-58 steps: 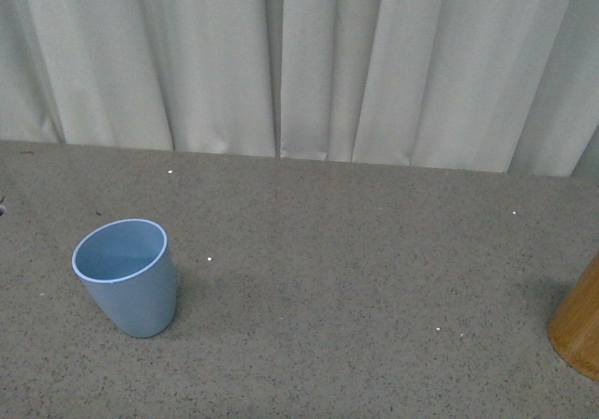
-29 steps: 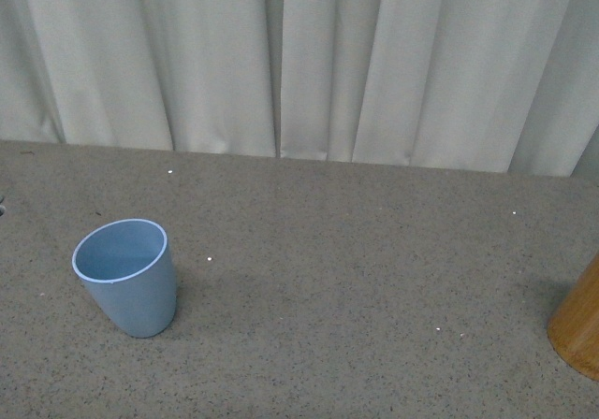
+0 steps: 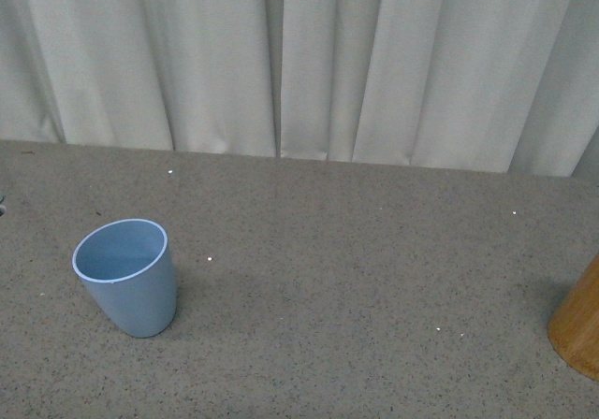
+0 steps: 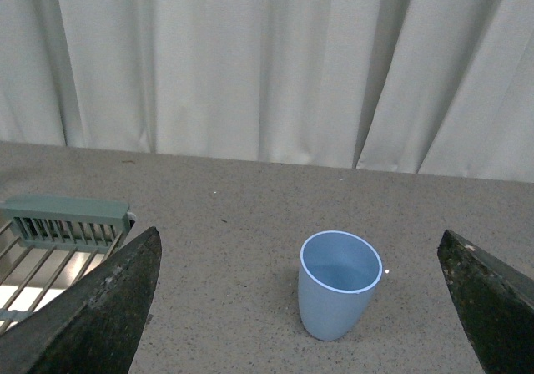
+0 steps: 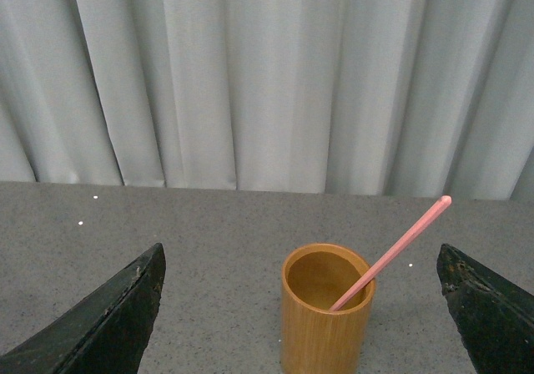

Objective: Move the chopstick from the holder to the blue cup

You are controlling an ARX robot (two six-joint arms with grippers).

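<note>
The light blue cup [image 3: 128, 277] stands upright and empty on the grey table at the left; the left wrist view also has the blue cup [image 4: 337, 284], ahead of my open left gripper [image 4: 304, 315], whose dark fingers [image 4: 92, 315] are wide apart. At the right edge of the front view only a slice of the tan wooden holder [image 3: 580, 325] shows. The holder [image 5: 326, 320] stands ahead of my open right gripper [image 5: 304, 315]. One pink chopstick [image 5: 392, 252] leans in it, its tip sticking out over the rim. Neither gripper touches anything.
A pale pleated curtain [image 3: 299, 64] closes off the back of the table. A green slatted rack [image 4: 58, 224] lies beside the left gripper in the left wrist view. The grey speckled tabletop [image 3: 356, 269] stretches between cup and holder.
</note>
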